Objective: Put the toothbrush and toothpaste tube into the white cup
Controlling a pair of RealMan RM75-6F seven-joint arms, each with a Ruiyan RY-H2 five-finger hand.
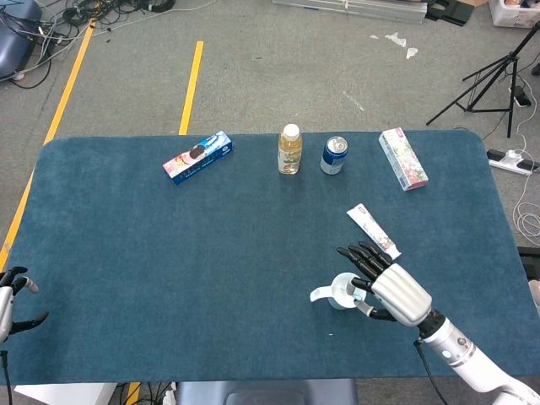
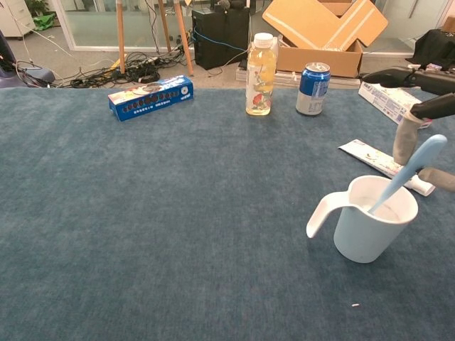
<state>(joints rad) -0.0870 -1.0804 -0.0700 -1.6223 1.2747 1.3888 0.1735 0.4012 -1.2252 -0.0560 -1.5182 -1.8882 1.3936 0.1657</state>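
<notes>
The white cup (image 2: 371,220) stands upright on the blue table (image 1: 152,253), its handle pointing to the left in the chest view. The toothbrush (image 2: 402,176) is inside the cup, its lower end in the cup and its long axis leaning up and to the right, over the rim. The right hand (image 1: 384,287) is just beside the cup and holds the upper part of the toothbrush between its fingers (image 2: 405,142). The toothpaste tube (image 1: 372,229) lies flat just behind the cup, its long axis diagonal, the cap end nearer the cup. The left hand (image 1: 10,302) is far left of the cup, at the table's edge, fingers apart and holding nothing.
</notes>
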